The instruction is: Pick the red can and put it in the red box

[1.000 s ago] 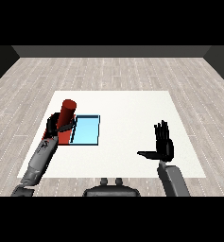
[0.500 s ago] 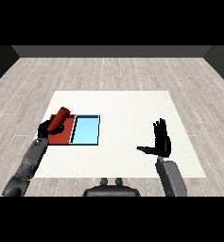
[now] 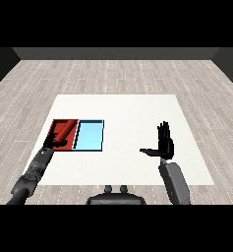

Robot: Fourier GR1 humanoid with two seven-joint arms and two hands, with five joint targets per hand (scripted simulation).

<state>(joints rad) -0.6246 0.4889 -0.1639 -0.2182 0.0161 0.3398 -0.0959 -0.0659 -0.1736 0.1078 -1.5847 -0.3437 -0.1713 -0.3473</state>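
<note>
Can — now lying on its side inside the red tray, no longer upright in the air as a second ago; placement looks essentially done.

Left hand — lowered to the tray's near edge, at the can's end; whether its fingers are closed cannot be told.

Right hand — open, fingers straight, empty, moved a little forward and to the left over the table.

Blue tray — unchanged.

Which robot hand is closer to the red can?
Left. The left hand is at the red can lying in the red tray. The right hand is raised far off to the right.
</note>
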